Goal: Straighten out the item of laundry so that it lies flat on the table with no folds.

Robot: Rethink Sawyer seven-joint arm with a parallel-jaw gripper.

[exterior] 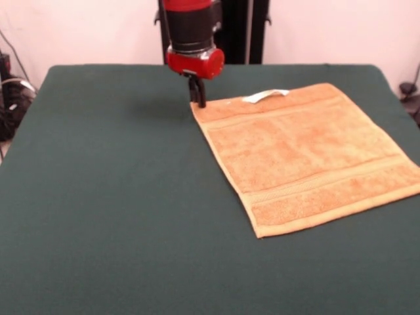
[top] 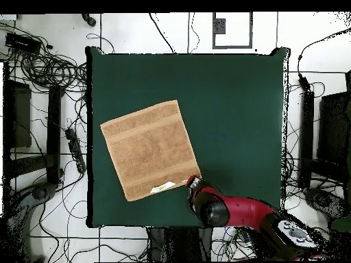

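The towel [exterior: 305, 155] lies spread flat on the table [exterior: 111, 197], over in the right half of the front view, turned a little askew to the table's edges. Its tag [exterior: 265, 96] sits at the towel's upper edge. The gripper [exterior: 197, 94] is down at the towel's upper left corner, upper centre of frame. The table's left half lies open.

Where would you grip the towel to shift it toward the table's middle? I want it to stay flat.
Pinch the towel by its far corner, from above, right where the gripper hangs. The cloth lies flat on the table, so only corners and edges give fingers any purchase, and dragging from a corner should keep it spread.
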